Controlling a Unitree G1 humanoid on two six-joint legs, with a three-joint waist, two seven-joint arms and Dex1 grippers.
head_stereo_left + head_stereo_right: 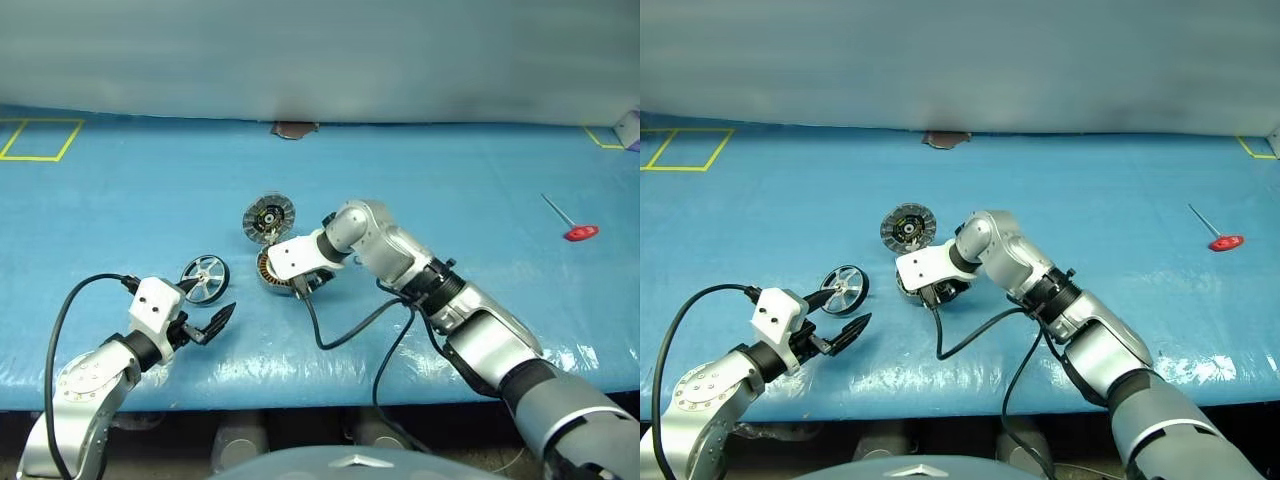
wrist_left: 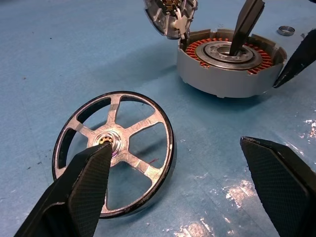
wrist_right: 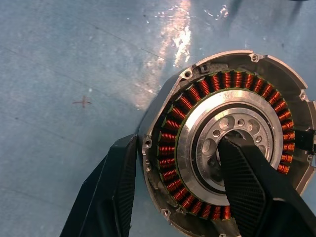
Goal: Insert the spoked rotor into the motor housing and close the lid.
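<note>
On a blue-covered table (image 1: 480,190), the right gripper (image 3: 180,190) reaches down onto the housing (image 3: 197,123), which sits near the middle of the table. One finger stands inside the silver central bearing and the other outside the grey wall, so its jaws grip the housing across the ring of copper windings. The lid (image 1: 267,219) stands tilted up at the housing's far-left rim, its dark segmented face showing. The rotor (image 1: 205,277) lies tilted on the table to the left of the housing, apart from it. The left gripper (image 1: 213,318) hovers just nearer than the rotor, jaws wide open and holding nothing. A red-handled tool (image 1: 572,225) lies far off to the right. Yellow tape lines (image 1: 40,140) mark the table's far-left corner.
</note>
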